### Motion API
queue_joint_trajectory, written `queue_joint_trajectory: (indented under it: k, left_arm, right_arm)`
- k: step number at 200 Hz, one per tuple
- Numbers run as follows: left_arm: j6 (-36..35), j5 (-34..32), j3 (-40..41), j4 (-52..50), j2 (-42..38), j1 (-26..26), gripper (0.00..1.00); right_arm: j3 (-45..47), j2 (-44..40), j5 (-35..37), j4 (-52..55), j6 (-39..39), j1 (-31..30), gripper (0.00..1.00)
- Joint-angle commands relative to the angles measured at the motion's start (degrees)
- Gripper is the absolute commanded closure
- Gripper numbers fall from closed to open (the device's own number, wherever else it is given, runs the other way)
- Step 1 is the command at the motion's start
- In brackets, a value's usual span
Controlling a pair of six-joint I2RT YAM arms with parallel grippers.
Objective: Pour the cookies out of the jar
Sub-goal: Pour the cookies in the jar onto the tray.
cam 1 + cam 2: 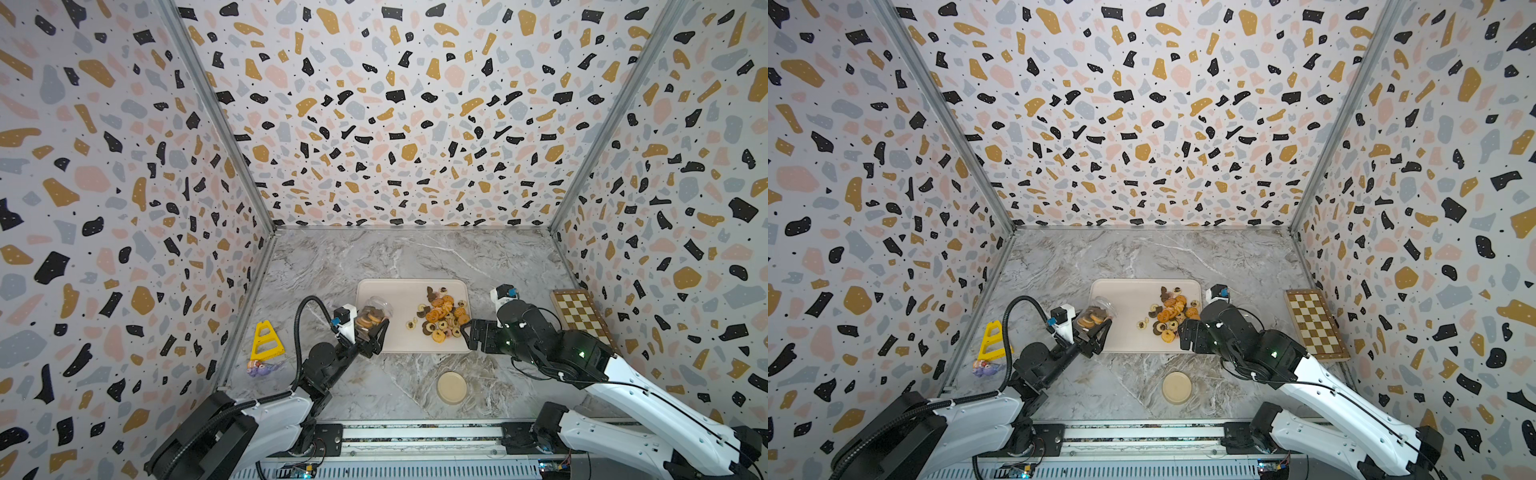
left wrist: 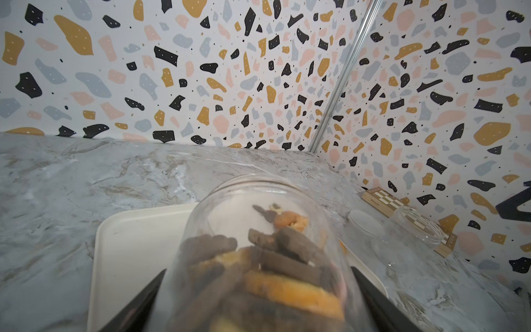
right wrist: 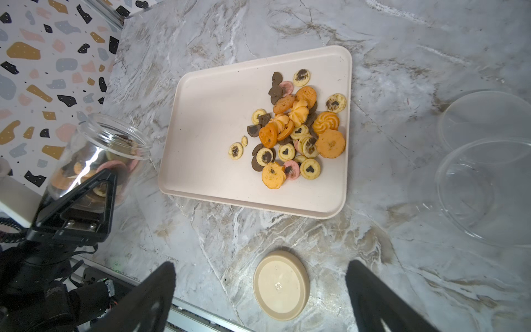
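Observation:
My left gripper is shut on a clear plastic jar. The jar hangs tilted over the left edge of the cream tray, with its open mouth facing away from the gripper. Brown, orange and pink cookies fill the jar's lower part. A heap of mixed cookies lies on the right half of the tray. My right gripper is open and holds nothing, beside the tray's front right corner.
A round beige lid lies on the marble table in front of the tray. A chessboard rests along the right wall. A yellow triangular frame and a small purple toy sit by the left wall.

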State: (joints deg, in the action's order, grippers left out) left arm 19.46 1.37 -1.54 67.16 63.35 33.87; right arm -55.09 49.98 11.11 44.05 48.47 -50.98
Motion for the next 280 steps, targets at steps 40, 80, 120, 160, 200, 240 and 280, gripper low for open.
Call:
queue_joint_trajectory:
  k: [40,80,120,160,200,240,280]
  left_arm:
    - [-3.76,-0.25,-1.71,13.79,2.62,-0.21,1.0]
    - [-4.85,0.08,-2.33,13.81,7.91,-0.38,1.0]
    - [-5.93,-1.18,-2.66,13.79,11.0,-0.6,1.0]
    - [-5.82,-1.36,-3.19,13.82,14.42,-0.97,1.0]
    - [-5.29,-2.14,-3.47,13.74,16.53,-1.94,1.0]
    - [-5.03,-2.14,-4.04,13.75,17.7,-2.23,1.0]
    - [-5.22,-2.55,-4.99,10.9,16.78,-2.17,1.0]
  right_arm:
    - [-1.2,-0.26,0.0,0.69,-0.7,0.36,0.05]
    - [-1.66,-0.14,-0.29,0.99,-0.7,0.63,0.05]
    - [-2.03,0.38,-0.65,0.47,-0.98,1.04,0.05]
    - [-3.09,0.94,-0.8,0.84,-1.12,1.24,0.05]
    - [-3.93,0.2,-1.24,1.97,-0.7,1.41,0.05]
    - [-4.54,0.3,-1.84,2.75,-0.29,1.5,0.05]
    - [-5.58,1.25,-2.43,3.14,-0.02,1.74,0.05]
